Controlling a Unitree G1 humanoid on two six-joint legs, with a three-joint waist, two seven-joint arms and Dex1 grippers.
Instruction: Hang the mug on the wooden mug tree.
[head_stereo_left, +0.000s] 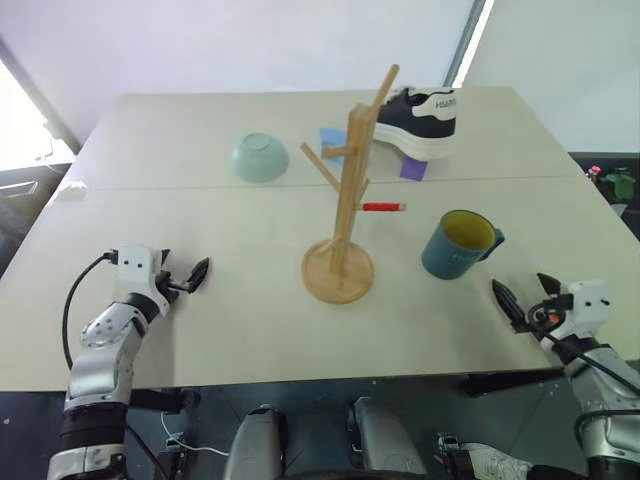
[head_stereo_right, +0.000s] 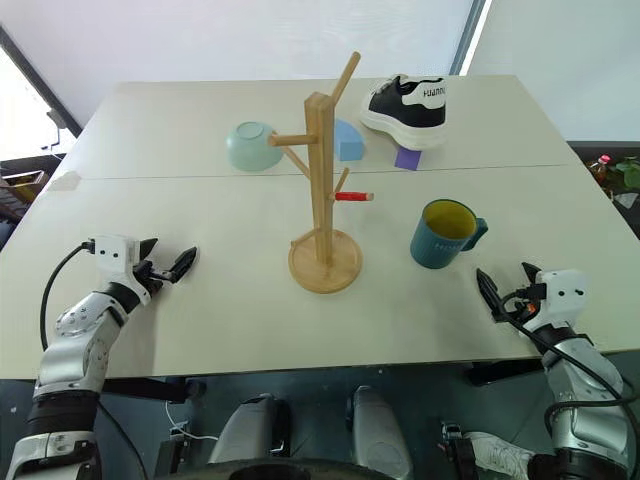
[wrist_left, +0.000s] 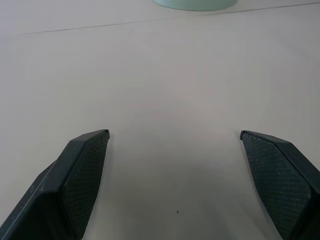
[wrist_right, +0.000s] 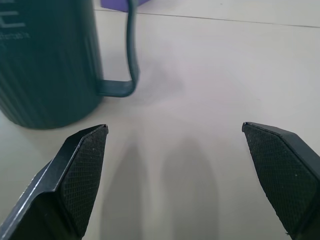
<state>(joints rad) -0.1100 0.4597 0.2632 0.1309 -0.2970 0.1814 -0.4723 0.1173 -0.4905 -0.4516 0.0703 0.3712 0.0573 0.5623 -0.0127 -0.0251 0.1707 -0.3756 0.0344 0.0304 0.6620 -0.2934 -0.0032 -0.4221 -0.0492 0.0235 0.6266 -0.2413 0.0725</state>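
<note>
Right claw (wrist_right: 175, 135) wide apart, empty, low over the bench (head_stereo_left: 230, 320). Just ahead, a blue mug (head_stereo_left: 459, 243), upright, handle toward the claw. Further left, a wooden mug tree (head_stereo_left: 345, 195), bare pegs. Left claw (wrist_left: 174, 134) wide apart too, far from the mug.

Robot test lab, staged setup: plain pale desk (head_stereo_left: 200, 330) against bare white backdrop panels (head_stereo_left: 250, 45), unrelated props laid out on it — shoe (head_stereo_left: 425, 120), bowl (head_stereo_left: 260, 158), blocks (head_stereo_left: 413, 168).
</note>
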